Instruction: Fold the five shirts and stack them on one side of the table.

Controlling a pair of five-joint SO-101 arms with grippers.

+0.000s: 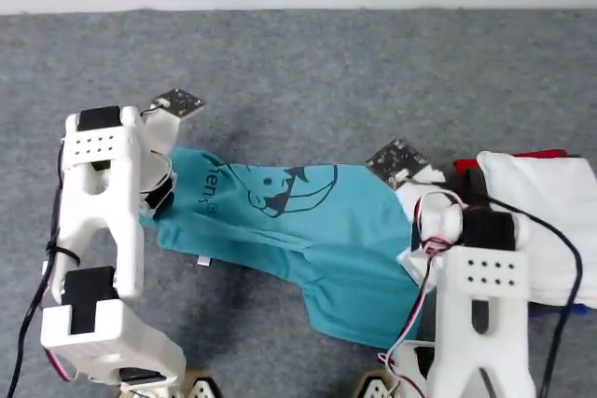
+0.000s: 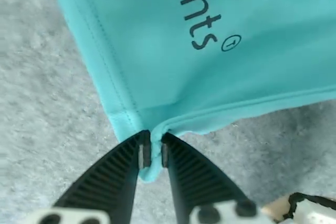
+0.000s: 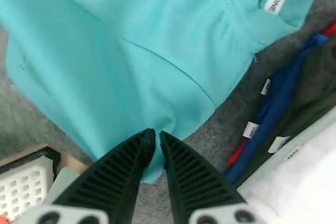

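A teal shirt (image 1: 289, 230) with a dark print lies crumpled across the grey table between the two arms. My left gripper (image 2: 152, 156) is shut on a hemmed corner of the teal shirt (image 2: 210, 51), at the cloth's left end in the high view (image 1: 160, 195). My right gripper (image 3: 156, 148) is shut on a fold of the teal shirt (image 3: 121, 66) near its collar side, at the cloth's right end (image 1: 420, 240). A stack of folded shirts, white on top (image 1: 546, 216), sits at the table's right side.
Blue, red and dark folded shirts (image 3: 283, 93) lie under the white one, their edges and labels showing beside the teal cloth. A white gridded part (image 3: 23, 187) of the arm base shows close by. Grey carpet (image 1: 308, 72) stretches behind the shirt.
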